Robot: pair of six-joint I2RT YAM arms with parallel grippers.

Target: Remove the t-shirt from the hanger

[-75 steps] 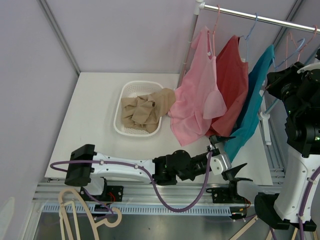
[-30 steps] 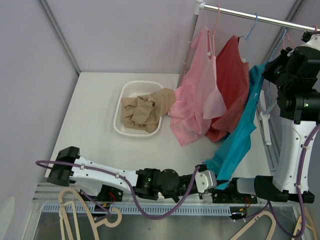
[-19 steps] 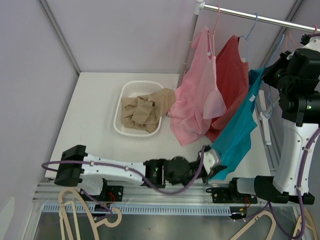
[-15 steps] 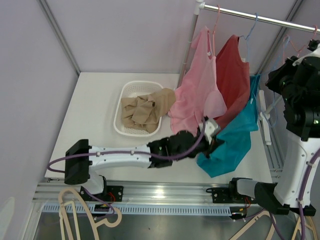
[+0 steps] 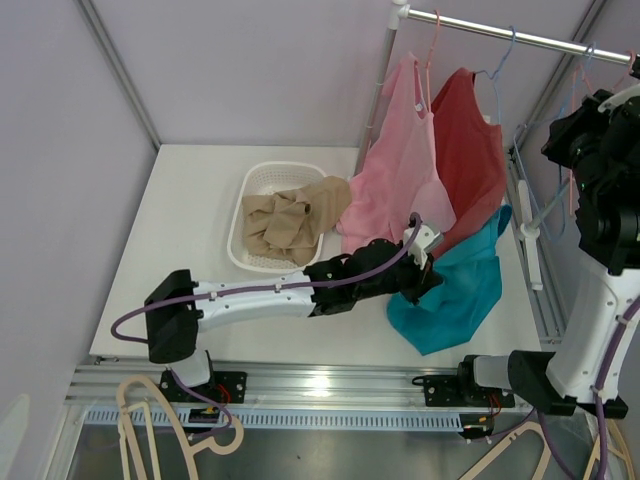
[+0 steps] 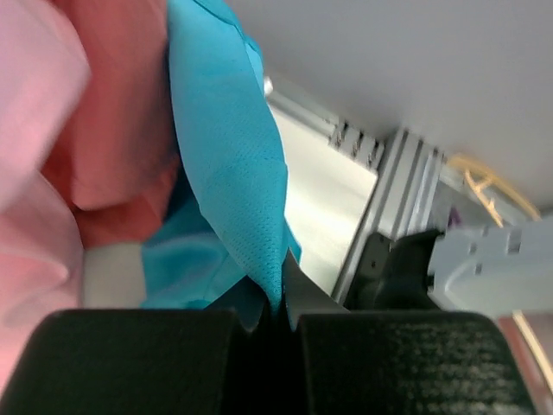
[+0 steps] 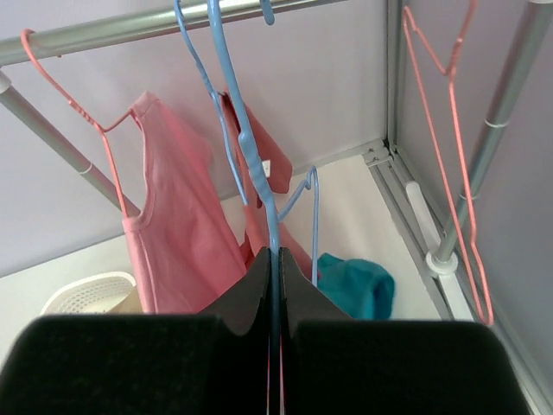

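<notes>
The teal t-shirt (image 5: 447,296) hangs free of the hanger in a loose bunch over the table's right side, below the red shirt (image 5: 468,140). My left gripper (image 5: 425,268) is shut on a fold of the t-shirt (image 6: 233,173), and the cloth runs up out of the jaws. The blue hanger (image 7: 244,147) is bare. My right gripper (image 7: 275,259) is shut on its neck, high at the right near the rail (image 5: 520,35). From the right wrist the t-shirt (image 7: 356,285) shows on the table below.
A pink shirt (image 5: 395,190) and the red shirt hang on the rail, close behind the left gripper. An empty pink hanger (image 7: 449,164) hangs at the rail's right end. A white basket (image 5: 262,178) with beige cloth stands mid-table. Wooden hangers (image 5: 150,420) lie below the front edge.
The left gripper has closed on the teal t-shirt and pulled it down, and it has slipped off the blue hanger. The right gripper has drawn the hanger up and right.
</notes>
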